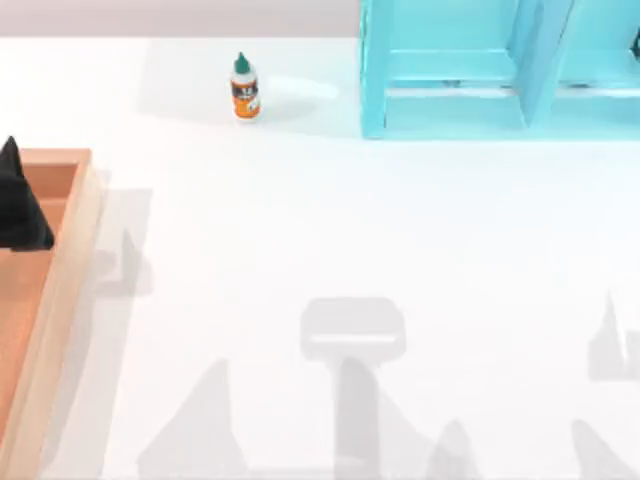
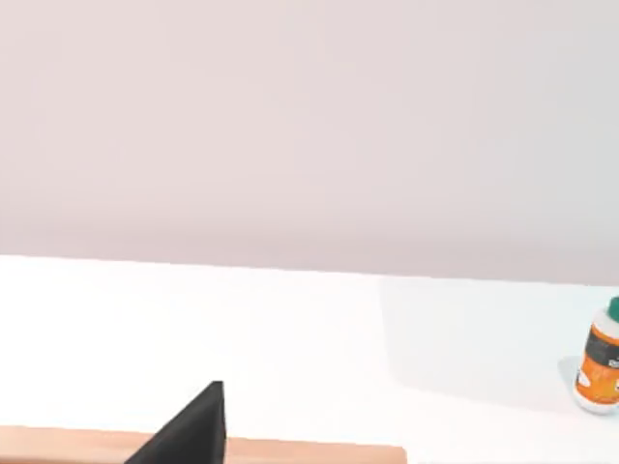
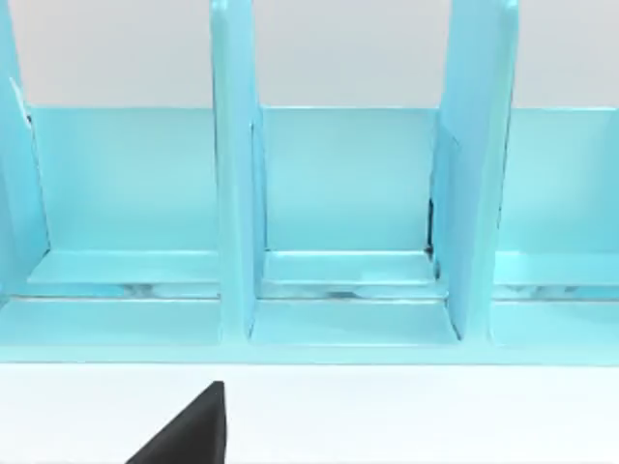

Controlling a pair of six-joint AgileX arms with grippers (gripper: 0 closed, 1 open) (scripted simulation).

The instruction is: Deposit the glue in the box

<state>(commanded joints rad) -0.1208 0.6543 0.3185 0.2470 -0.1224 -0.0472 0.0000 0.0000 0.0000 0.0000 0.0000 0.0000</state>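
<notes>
Well, glue (image 1: 244,88) stands upright—well apart from box (image 1: 62,265) rim.

The top view looks straight down on the table (image 1: 330,230). The left wrist view looks low across it, sharing the glue (image 1: 244,88) (image 2: 602,360). The right wrist view faces the teal shelf (image 1: 500,70) (image 3: 338,193) closely.

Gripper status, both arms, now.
Left gripper: over the box, holding nothing; open or shut cannot be told.
Right gripper: facing the teal shelf; cannot be told.
</notes>
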